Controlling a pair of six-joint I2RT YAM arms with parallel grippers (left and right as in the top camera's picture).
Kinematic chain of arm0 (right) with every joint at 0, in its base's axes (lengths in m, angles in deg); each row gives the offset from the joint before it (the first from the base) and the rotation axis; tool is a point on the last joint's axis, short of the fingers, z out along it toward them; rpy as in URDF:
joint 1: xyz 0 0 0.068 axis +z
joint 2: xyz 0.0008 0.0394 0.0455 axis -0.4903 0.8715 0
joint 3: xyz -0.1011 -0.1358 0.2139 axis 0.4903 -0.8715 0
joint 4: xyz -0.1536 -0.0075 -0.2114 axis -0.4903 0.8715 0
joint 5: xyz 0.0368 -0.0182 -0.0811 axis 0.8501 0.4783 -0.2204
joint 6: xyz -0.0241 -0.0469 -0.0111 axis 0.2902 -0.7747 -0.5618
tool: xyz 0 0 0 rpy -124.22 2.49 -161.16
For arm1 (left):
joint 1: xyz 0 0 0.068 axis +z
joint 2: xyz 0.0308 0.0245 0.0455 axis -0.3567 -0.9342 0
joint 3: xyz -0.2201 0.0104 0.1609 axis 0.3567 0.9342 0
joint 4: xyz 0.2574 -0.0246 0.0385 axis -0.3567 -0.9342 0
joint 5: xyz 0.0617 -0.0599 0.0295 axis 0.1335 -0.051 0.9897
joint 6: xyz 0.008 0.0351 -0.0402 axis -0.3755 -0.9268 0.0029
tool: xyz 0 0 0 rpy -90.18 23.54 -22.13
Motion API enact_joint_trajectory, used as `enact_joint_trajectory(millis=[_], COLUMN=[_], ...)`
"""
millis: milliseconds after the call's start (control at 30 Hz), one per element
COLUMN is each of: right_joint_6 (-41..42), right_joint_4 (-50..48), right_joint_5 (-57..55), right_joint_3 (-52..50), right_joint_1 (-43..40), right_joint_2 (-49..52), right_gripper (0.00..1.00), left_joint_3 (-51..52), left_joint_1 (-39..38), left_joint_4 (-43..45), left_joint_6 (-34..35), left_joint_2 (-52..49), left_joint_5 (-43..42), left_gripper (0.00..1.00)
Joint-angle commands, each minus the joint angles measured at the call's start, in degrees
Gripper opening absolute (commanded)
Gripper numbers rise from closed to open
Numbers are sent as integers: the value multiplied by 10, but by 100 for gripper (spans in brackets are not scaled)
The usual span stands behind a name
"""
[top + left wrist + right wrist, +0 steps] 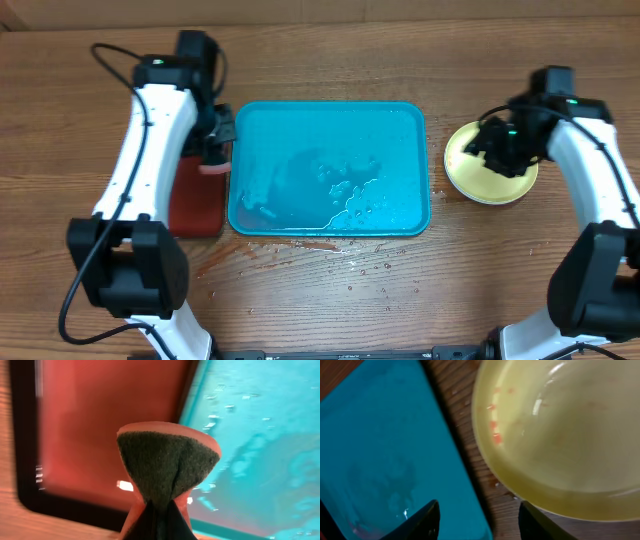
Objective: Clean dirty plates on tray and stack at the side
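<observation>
The turquoise tray (410, 120) lies mid-table with only water pooled in it; no plates sit on it. A yellow-green plate (480, 185) rests on the wood just right of the tray, and faint orange specks show inside the plate (560, 430). My right gripper (497, 150) hovers over that plate's left part. In the right wrist view the right gripper (480, 522) is open over the gap between the tray (385, 450) and the plate, holding nothing. My left gripper (218, 150) is at the tray's left edge. The left gripper (160, 512) is shut on a pink sponge (167, 460) with a dark scouring face.
A dark red, black-rimmed tray (195, 205) lies left of the turquoise tray, under the left gripper. Water drops and a wet patch (360, 262) mark the wood in front of the tray. Both arm bases stand at the near corners.
</observation>
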Motion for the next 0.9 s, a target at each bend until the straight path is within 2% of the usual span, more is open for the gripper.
enact_joint_trajectory(millis=[0,233,400,567,767,867], right_joint_6=[-17,-17,-17,-17,-17,-17], right_joint_4=[-17,-56,-62,-60,-53,-49], right_joint_5=[3,3,-4,-18,-18,-18], right_joint_3=[16,16,16,16,16,16], right_joint_1=[51,141,170,184,184,184], right_joint_2=[-15,-15,-15,-15,-15,-15], right_gripper=[55,59,59,60,60,60], left_joint_3=[-16,11,75,155,261,286], left_joint_1=[30,79,103,117,118,118], left_joint_4=[-6,37,96,184,318,349], left_joint_6=[-68,-177,-182,-184,-219,-218], left_joint_2=[25,15,8,8,8,8], left_joint_5=[8,8,8,8,8,8], left_gripper=[4,4,4,4,4,4])
